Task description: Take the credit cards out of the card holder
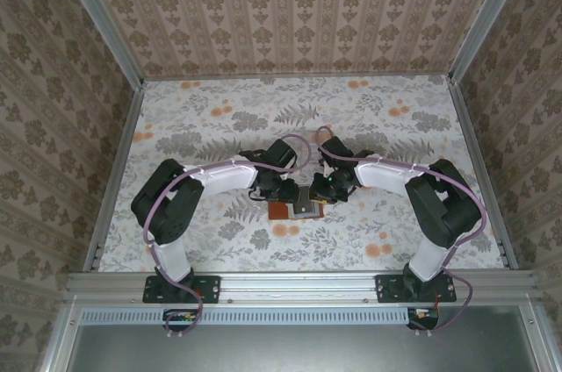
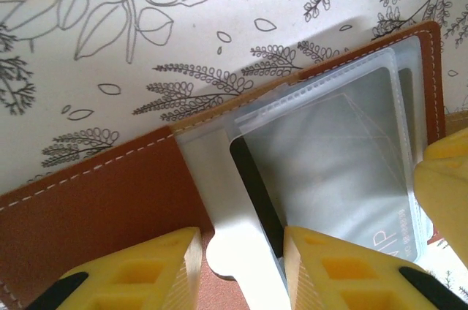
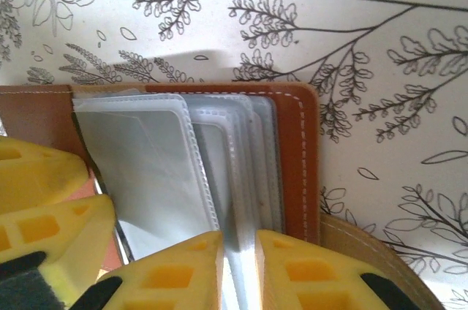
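In the opened card holder (image 2: 95, 200), the credit cards (image 2: 344, 171) are seemingly all left sleeved. A clear sleeve (image 3: 234, 178) is pinched by the right gripper (image 3: 239, 266); the left gripper's (image 2: 241, 266) hold cannot be told.

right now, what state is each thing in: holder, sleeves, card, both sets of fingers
brown leather card holder: open, lying flat
clear plastic sleeves: fanned out across the holder
grey credit card: inside a sleeve
yellow left fingers: apart, either side of a white plastic strip, grip unclear
yellow right fingers: pinched on the sleeves' edge
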Controlling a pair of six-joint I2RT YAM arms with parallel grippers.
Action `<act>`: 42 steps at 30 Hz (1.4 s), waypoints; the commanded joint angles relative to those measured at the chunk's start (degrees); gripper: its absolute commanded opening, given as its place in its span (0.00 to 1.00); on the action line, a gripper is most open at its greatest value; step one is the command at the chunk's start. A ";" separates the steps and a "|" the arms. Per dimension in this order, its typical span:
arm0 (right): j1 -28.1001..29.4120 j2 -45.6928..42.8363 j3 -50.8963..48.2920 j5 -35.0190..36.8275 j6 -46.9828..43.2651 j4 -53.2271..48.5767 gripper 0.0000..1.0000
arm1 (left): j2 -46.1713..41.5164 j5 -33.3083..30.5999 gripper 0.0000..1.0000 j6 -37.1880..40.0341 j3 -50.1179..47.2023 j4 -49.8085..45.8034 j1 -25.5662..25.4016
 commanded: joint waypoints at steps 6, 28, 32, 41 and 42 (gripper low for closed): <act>0.44 -3.27 -0.35 1.46 0.29 -2.84 0.19 | -3.16 -1.53 0.35 1.08 -0.79 -1.33 0.66; 1.26 2.99 1.78 -2.03 0.73 1.19 0.18 | -2.47 5.88 0.38 0.52 -3.10 0.71 0.78; 1.26 3.09 1.26 -1.65 0.73 0.81 0.18 | -0.77 5.62 0.37 0.90 -2.54 -0.63 0.77; 1.25 2.56 1.52 -0.59 0.38 -0.66 0.19 | -0.03 0.46 0.32 2.09 -0.98 -5.31 0.60; 1.25 2.38 1.51 -0.32 0.38 -0.89 0.20 | -0.21 0.14 0.32 2.22 -1.04 -5.46 0.57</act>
